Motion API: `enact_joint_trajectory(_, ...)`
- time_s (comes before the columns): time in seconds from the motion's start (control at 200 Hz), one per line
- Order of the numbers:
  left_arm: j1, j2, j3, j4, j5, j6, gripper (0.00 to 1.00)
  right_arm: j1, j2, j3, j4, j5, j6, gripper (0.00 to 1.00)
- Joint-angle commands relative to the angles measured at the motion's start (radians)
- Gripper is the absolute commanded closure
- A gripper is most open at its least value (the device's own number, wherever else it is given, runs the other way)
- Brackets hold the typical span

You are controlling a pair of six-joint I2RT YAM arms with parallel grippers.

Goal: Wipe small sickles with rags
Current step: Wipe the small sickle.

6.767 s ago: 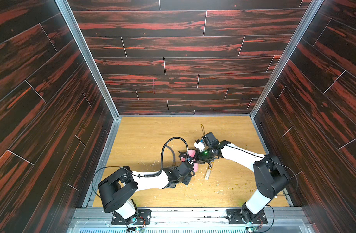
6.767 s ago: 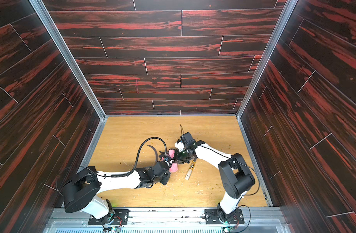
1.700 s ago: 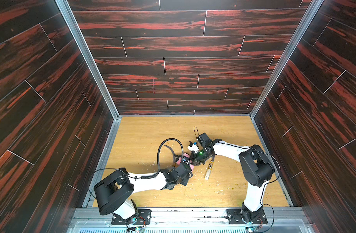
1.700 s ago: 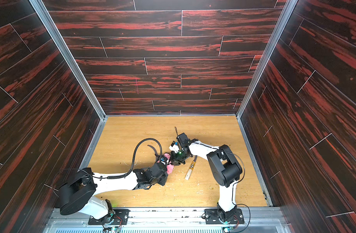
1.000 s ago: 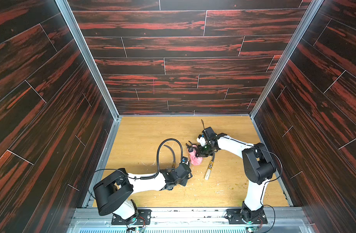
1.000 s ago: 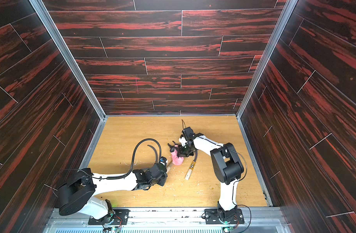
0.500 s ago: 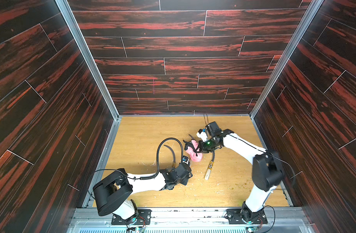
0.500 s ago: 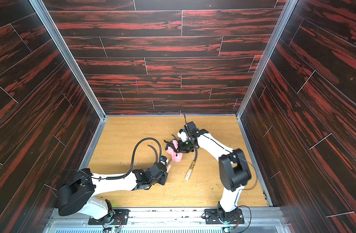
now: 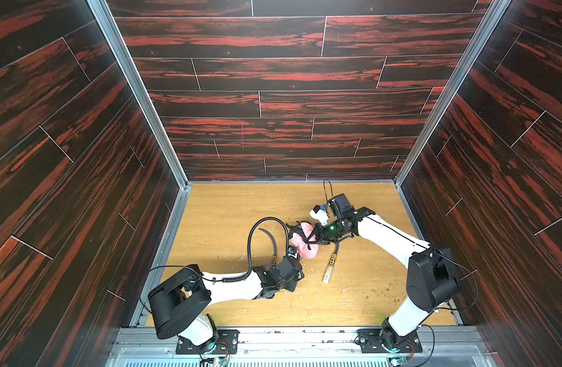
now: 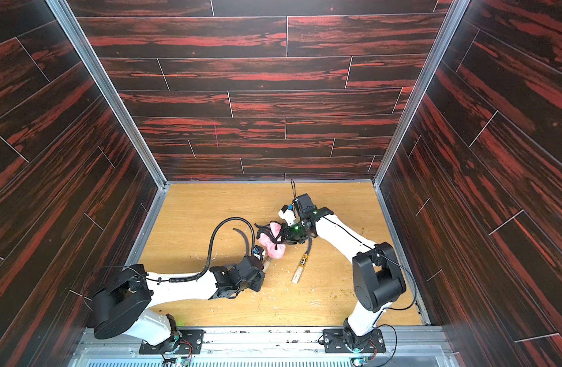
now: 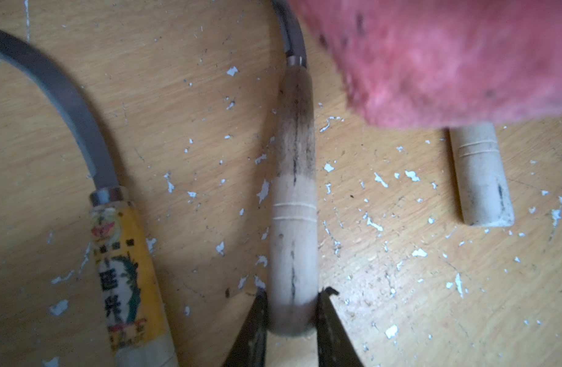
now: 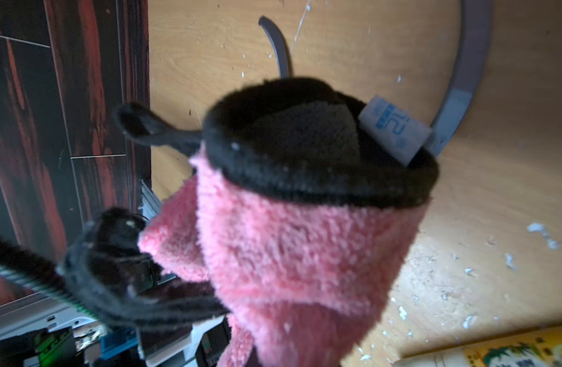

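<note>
Nearest the bases, the left gripper (image 11: 293, 313) was clamped on the butt of a plain-handled sickle (image 11: 294, 222), a labelled sickle (image 11: 120, 260) lying just beside it on the table (image 11: 209, 95) and a third sickle (image 9: 330, 268) lying free of both grippers. Farther out, the right gripper (image 9: 318, 237) was closed on the bunched pink rag (image 9: 303, 244), which hung over the held sickle's neck and blade. The wipe looked under way on this one sickle; whether the other two were already clean could not be told.
</note>
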Motion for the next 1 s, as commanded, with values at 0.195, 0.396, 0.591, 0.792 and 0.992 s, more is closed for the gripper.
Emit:
enact_joint_trajectory(0.195,0.001,-0.004,0.029,-0.001,-0.017,-0.008,0.98,0.09,0.112,-0.018,0.054,-0.085,0.039,1.0)
enact_joint_trajectory(0.396,0.001,-0.022,0.021,-0.002,-0.026,-0.007,1.0,0.094,0.2,-0.052,0.115,-0.09,0.066,1.0)
enact_joint_trajectory(0.591,0.002,-0.031,0.005,-0.008,-0.022,-0.012,1.0,0.039,0.26,-0.023,0.105,-0.01,0.039,1.0)
enact_joint_trajectory(0.792,0.0,-0.043,-0.014,-0.012,-0.014,-0.018,1.0,-0.026,0.287,0.034,0.104,0.012,0.023,1.0)
enact_joint_trajectory(0.992,0.001,-0.044,-0.028,-0.012,-0.013,-0.024,1.0,-0.047,0.298,0.119,0.073,-0.027,-0.006,1.0)
